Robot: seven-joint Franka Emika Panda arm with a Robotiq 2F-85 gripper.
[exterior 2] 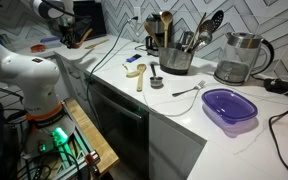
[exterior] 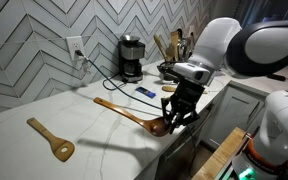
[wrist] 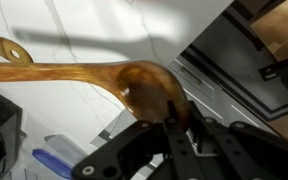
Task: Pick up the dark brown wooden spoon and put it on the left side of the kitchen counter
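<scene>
Gripper (exterior: 170,118) pinched narrow on bowl of dark brown wooden spoon (exterior: 124,109); handle in the air above kitchen counter (exterior: 44,105)

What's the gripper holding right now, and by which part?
The gripper sits at the bowl end of the dark brown wooden spoon, fingers at the bowl's rim; it is clamped.

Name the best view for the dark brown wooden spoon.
An exterior view: the whole dark brown wooden spoon above the white counter, gripper at its bowl. Wrist view: only bowl, partial handle. Exterior view with purple container: visible at the gripper, but far off.
</scene>
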